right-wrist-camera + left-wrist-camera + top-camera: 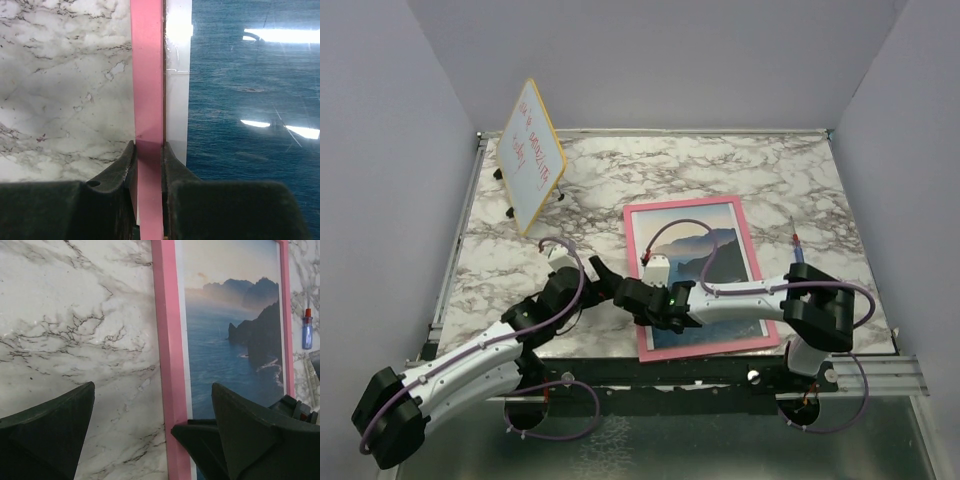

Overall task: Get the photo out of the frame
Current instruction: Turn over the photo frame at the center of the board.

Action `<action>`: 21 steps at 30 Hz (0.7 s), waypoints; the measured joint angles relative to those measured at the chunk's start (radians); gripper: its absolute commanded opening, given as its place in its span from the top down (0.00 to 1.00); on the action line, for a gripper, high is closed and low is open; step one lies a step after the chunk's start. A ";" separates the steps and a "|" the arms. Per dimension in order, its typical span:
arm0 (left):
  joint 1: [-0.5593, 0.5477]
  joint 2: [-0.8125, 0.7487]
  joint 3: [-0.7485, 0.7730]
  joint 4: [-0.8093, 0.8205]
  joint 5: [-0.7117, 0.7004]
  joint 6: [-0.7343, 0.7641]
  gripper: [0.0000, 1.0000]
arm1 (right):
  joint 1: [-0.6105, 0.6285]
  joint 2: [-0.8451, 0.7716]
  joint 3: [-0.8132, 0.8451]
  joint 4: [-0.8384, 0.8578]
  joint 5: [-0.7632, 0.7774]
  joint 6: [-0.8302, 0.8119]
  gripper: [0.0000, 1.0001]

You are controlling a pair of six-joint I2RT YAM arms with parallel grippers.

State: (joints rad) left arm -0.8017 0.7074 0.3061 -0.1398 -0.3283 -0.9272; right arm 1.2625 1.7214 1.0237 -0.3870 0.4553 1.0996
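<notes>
Marbled surface [720, 170], pink frame [147, 75] lying flat, photo [250, 75] face up — right gripper [149, 165] pinching its left border, left gripper [153, 387] spread wide just beside

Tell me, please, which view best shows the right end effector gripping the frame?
The right wrist view: the right end effector is shut on the frame at its pink border, close up. The top external view shows this small; the left wrist view catches only part.
</notes>
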 measured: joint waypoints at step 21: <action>0.062 0.277 0.046 0.190 0.094 -0.140 0.01 | 0.012 -0.115 -0.100 0.081 0.003 0.043 0.99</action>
State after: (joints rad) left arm -0.7395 0.9844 0.3523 0.0505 -0.2340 -1.0668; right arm 1.2747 1.6062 0.9241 -0.3061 0.4587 1.1427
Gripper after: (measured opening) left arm 0.990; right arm 0.166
